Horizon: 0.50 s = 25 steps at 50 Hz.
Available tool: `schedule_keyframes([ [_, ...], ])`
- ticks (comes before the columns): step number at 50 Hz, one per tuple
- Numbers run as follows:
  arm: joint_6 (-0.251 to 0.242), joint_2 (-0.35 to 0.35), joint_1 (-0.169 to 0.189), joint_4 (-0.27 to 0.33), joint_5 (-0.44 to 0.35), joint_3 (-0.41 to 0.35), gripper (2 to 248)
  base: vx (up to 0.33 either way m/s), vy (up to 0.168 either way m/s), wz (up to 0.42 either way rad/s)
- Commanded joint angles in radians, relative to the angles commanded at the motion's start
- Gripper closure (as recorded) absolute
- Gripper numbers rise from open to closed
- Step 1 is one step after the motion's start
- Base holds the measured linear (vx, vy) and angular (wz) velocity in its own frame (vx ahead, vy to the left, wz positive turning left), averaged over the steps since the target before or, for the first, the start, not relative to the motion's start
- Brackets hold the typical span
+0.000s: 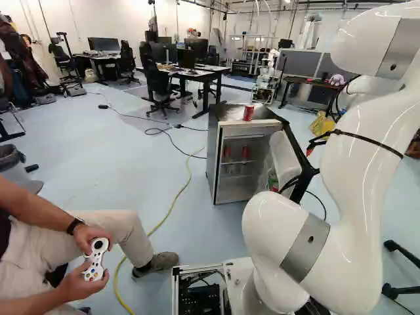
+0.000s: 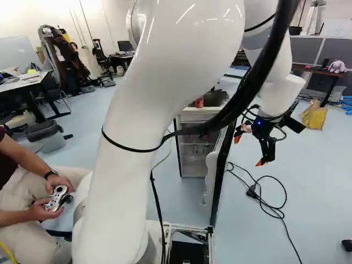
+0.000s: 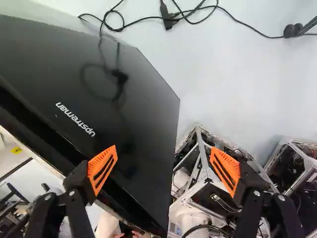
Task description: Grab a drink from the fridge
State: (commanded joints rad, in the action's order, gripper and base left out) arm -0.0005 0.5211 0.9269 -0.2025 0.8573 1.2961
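One fridge door (image 3: 143, 89) stands near the end effector (image 2: 249, 150).

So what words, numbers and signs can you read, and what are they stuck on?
"upstreman": pale letters on the fridge's shiny black door, upside down in the wrist view.
Red metal can on top of the fridge: too small to read.
Red cans inside the fridge: too small to read.
White game controller with coloured buttons: any marks are too small.
I can't read any numbers or signs.
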Motion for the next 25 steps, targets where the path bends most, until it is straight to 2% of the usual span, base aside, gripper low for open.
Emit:
schedule_keyframes([
  [25, 0.0, -0.062, -0.039, 0.0, 0.0, -0.095, 3, 0.0, 0.0, 0.0],
])
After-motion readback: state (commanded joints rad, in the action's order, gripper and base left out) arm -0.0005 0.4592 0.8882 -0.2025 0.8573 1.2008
